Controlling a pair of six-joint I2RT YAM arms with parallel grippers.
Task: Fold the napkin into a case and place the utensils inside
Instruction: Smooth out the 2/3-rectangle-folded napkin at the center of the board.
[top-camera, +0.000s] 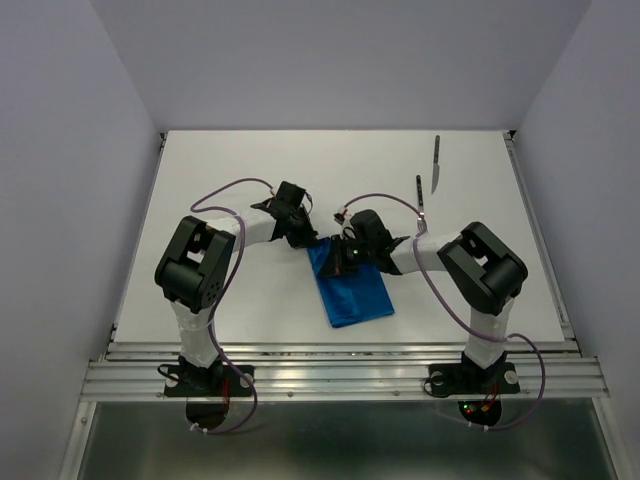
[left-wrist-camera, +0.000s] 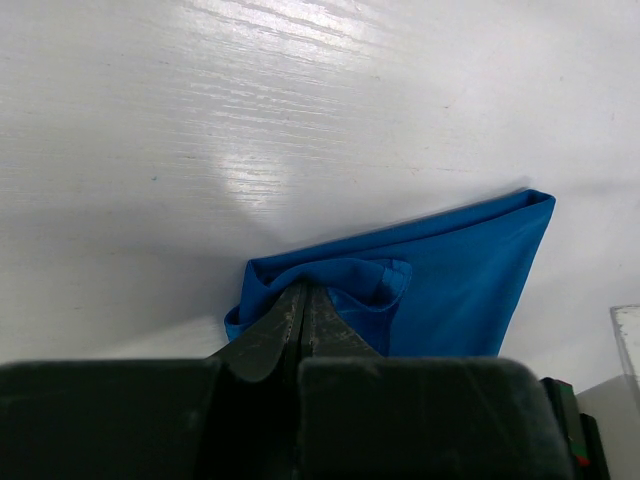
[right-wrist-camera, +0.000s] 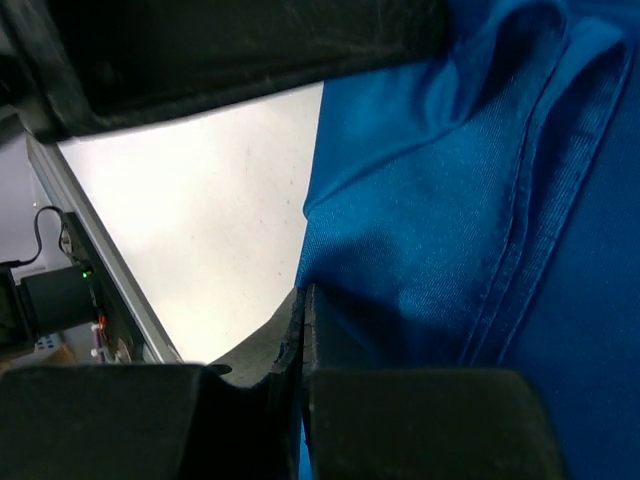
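napkin (top-camera: 352, 288) lies part-folded mid-table between the arms, knife (top-camera: 436, 166) well apart at far right. left gripper (left-wrist-camera: 303, 292) is clamped on its far left corner and right gripper is at its left edge, nearer the front. keep the left gripper still and slide the right gripper along the left edge.

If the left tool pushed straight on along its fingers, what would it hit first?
The napkin itself: the left tool is shut on its bunched edge, with more blue cloth just ahead. Beyond that, seemingly only bare table.
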